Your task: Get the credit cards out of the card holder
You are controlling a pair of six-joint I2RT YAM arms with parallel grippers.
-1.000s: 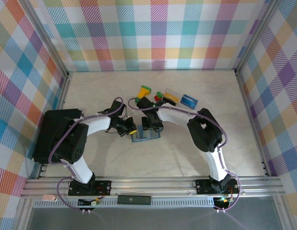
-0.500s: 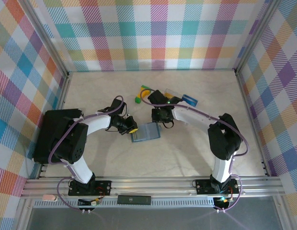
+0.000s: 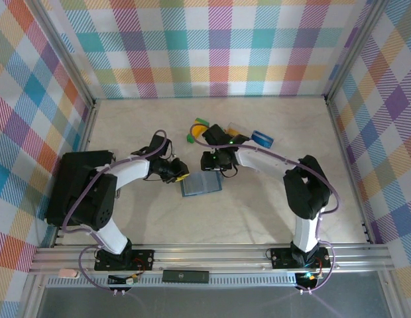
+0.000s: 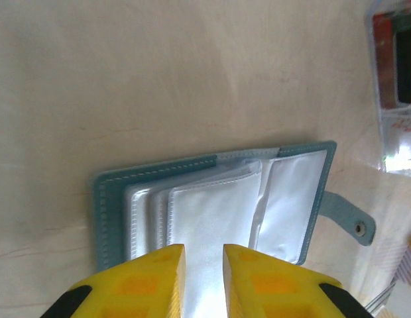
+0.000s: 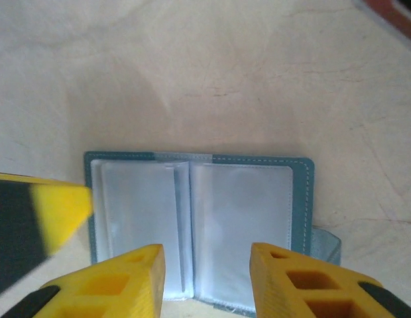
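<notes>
- The holder lies open and flat on the table, near its middle and just ahead of both arms, with the sleeves facing up.
- The left gripper hangs at the holder's 9 o'clock edge. Its jaws are a narrow slit apart above a sleeve, and I cannot tell whether they touch it.
- The right gripper hovers at the holder's 12 o'clock edge, jaws well apart and clamped on nothing.
- The step in hand, as I judge it, is checking the sleeves for a card left inside.
- To do it well, the left gripper should pin the 9 o'clock page so the holder cannot slide.
- The right gripper should come down at a pocket's mouth and pinch the card's edge only, not the film. It should then draw the card straight along the pocket, low and slow.
- The sleeves glare white, so it is hard to make out whether any pocket holds a pale card, or which way the mouths open. Loose pages stacked at the fold hide those beneath.
- In the left wrist view, a snap tab sticks out from the middle of the holder's 3 o'clock edge. A clear case with red and dark inside is cut off at the frame's 2 o'clock edge.
- Farther off, the blue card lies on the table at the holder's 2 o'clock, well apart from it. The right arm covers part of what lies between.
</notes>
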